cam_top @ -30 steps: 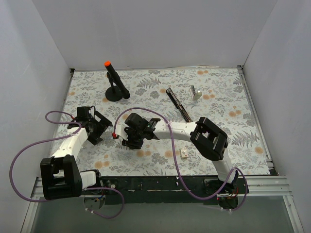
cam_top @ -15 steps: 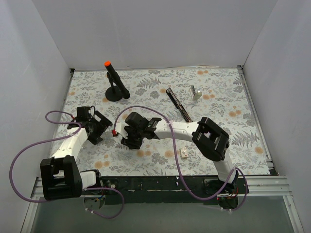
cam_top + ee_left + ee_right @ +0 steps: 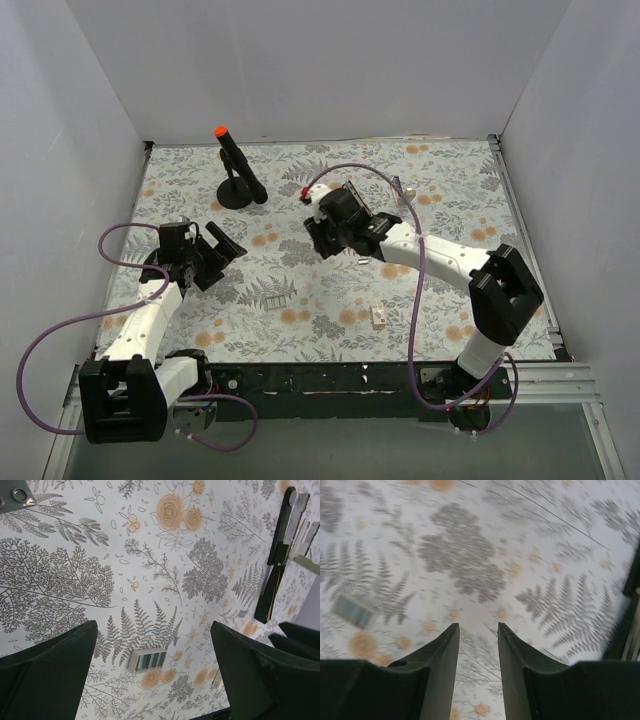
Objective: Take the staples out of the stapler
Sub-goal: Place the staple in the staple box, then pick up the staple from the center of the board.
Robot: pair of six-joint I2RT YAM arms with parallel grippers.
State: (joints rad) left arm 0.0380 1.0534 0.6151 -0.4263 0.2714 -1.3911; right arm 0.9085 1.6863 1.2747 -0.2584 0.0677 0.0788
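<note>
Right claw swung beside stapler, post beyond.

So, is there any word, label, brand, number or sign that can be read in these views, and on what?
None: no view shows any legible text.
The stapler: plain black and silvery metal, no marking visible.
The small striped block: only bars, no characters.
The post with orange tip: plain, too small for any print to show.
The table cover: fern and flower pattern only.
The right wrist view is blurred, so nothing can be read there.
</note>
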